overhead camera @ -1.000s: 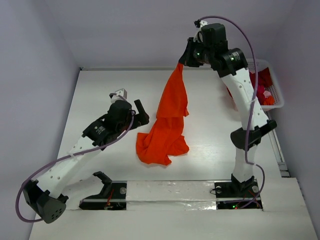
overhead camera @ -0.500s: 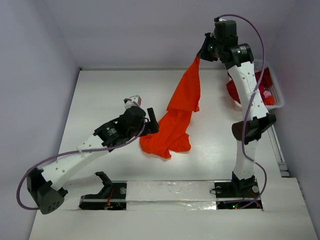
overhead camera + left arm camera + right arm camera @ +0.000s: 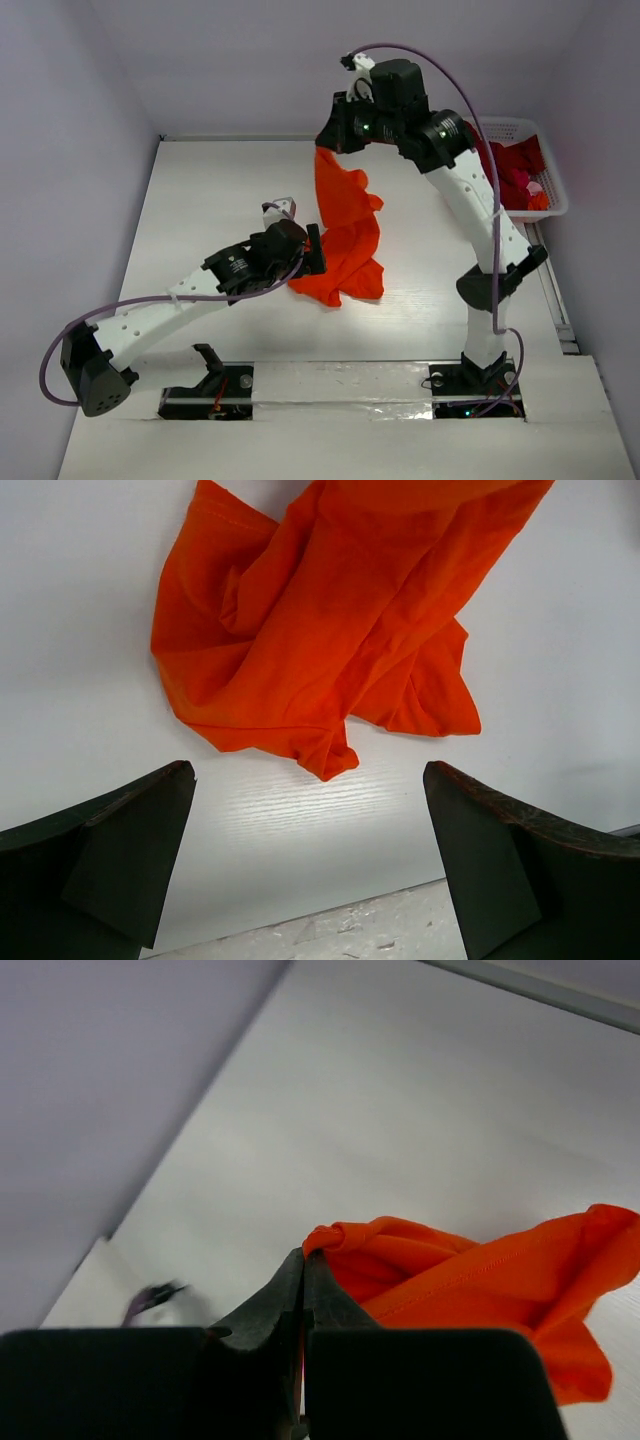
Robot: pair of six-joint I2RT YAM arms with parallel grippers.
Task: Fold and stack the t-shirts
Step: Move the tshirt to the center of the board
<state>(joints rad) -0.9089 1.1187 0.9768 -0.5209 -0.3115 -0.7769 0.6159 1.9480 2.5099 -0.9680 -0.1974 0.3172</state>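
Hanging by a thin fold clamped in the right gripper, the orange-red t-shirt could be pulled loose if tugged by the wide-open left gripper.

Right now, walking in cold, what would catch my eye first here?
The bright orange shirt in the middle of the white table: the right end effector pinches one edge and holds it up, so it drapes down with its lower part crumpled on the table. The left end effector hovers wide open beside that crumpled part. At the far right, a white basket holds dark red clothes.
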